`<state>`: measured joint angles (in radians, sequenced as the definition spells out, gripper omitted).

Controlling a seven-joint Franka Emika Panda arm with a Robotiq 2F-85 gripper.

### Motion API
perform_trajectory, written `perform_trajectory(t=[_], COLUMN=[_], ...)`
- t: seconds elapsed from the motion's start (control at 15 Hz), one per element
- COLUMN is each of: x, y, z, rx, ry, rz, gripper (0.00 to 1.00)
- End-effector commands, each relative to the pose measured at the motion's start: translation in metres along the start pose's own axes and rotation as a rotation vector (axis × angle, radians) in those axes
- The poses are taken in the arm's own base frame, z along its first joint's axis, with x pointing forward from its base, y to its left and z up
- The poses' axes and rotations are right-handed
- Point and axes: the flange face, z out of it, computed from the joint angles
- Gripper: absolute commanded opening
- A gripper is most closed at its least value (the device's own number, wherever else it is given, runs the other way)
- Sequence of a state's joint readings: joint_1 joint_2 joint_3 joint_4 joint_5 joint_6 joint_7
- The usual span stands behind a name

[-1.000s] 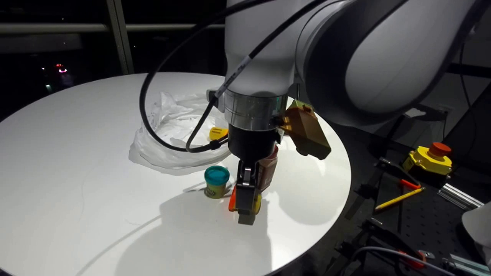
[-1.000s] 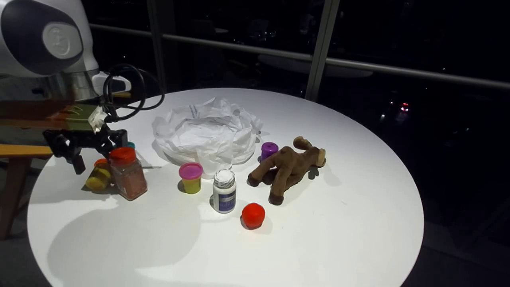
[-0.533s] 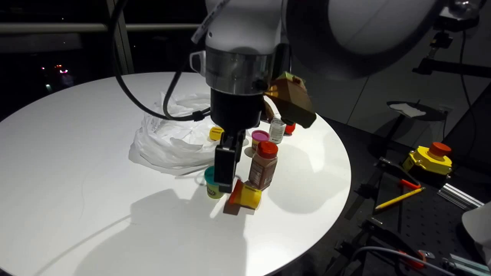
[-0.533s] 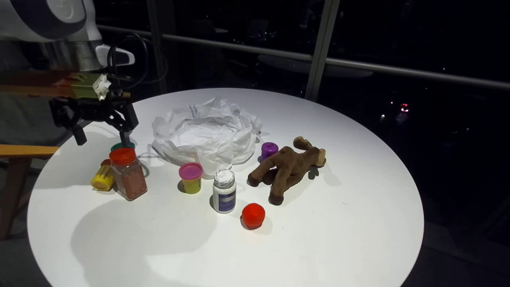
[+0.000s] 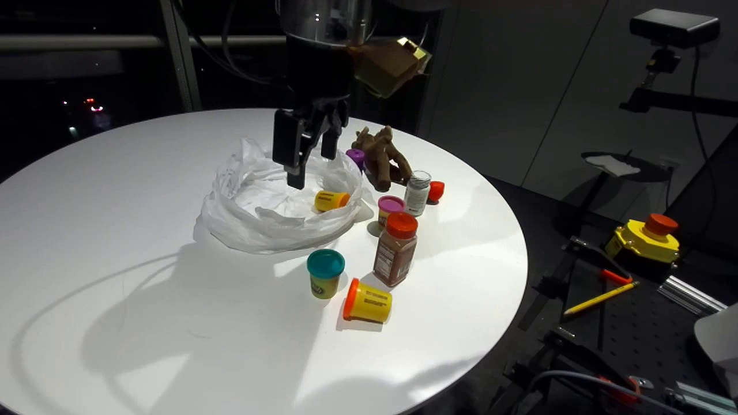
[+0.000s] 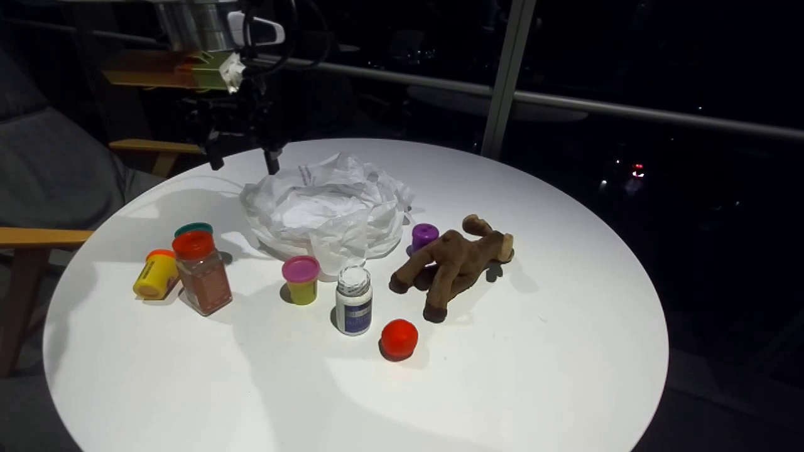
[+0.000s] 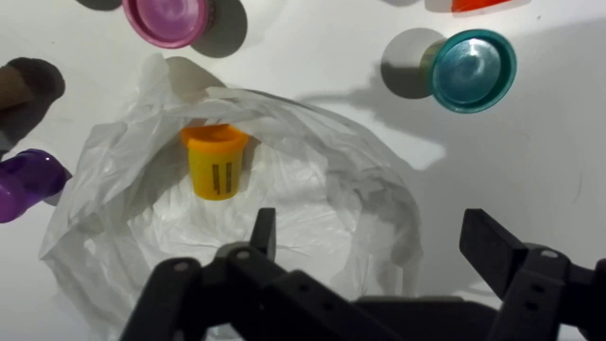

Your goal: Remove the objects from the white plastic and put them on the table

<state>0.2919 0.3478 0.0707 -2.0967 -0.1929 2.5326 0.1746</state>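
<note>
Wrist view: black two-finger pincer, fingers spread wide apart. Hangs above the round white table in both exterior views. Below it, crumpled translucent white plastic bag: one finger shows over the bag's open middle, the other over the table. Yellow plastic tub with orange lid lies on its side in the bag, below the pincer, lid end partly hidden by the bag wall.

Out from the pincer, around the bag: shiny purple plastic piece just beside it; tub with pink lid and tub with teal lid, both upright, both near. Farther out on the table: clear square bottle with red cap and reddish-brown contents, upright; second orange-lidded yellow tub on its side just beside it; brown plush animal, lying next to the purple piece; white bottle with blue label, upright; small red round thing near that bottle.
</note>
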Motion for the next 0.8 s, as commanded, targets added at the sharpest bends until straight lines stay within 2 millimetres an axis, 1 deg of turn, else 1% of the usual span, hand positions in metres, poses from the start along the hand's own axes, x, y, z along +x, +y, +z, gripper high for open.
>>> perform_trajectory(t=[0.0,0.2,0.33,0.47,0.6,0.73], x=[0.035,0.048,0.052,0.053,0.050,0.043], y=[0.031,0.056,0.070,0.081,0.087,0.090], z=[0.019,0.044,0.062,0.077,0.084,0.088], rx=[-0.021,-0.034,-0.044,-0.061,-0.066,-0.052], ry=[-0.008,-0.038,-0.071,-0.105,-0.150,-0.191], rz=[-0.009,-0.047,-0.071,-0.091,-0.117,-0.140], gripper=[1.00,1.00,1.00,1.00,1.00,1.00])
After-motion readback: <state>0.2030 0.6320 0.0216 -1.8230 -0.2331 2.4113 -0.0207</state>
